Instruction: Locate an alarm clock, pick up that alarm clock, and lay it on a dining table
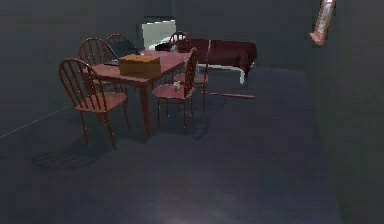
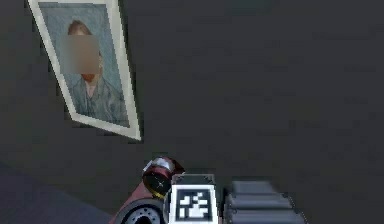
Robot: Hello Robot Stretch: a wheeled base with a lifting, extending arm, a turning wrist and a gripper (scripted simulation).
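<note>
Alarm clock (image 2: 158, 177) is seen low in the arm side view as a small round thing, red-brown with a pale face. It hangs at the far end of the hand (image 2: 148, 203), with just the dark wall (image 2: 280, 90) behind it and nothing under it. So the hand is judged to be holding the alarm clock. The fingers themselves cannot be made out.

The hand is pointed out toward that wall, just below a framed portrait (image 2: 92, 65). The surface (image 1: 172, 62) lies another way. It is seen in the forward view, ahead and left of the middle, well apart from the robot, with bare floor (image 1: 200, 170) between. The coming move is judged to turn on this: the clock is held out to the side, while the surface lies in front. The robot would likely need to be driven near and turned until the arm's side faces the surface.

A box (image 1: 140, 64) sits on the surface near its front edge. Chairs (image 1: 88, 92) are set all around it, so a free edge to reach over is hard to pick.

The bed (image 1: 225, 52) behind is partly hidden by the chairs. The arm (image 2: 255, 200) and the lower part of the hand are cut off by the bottom edge of the arm side view.
</note>
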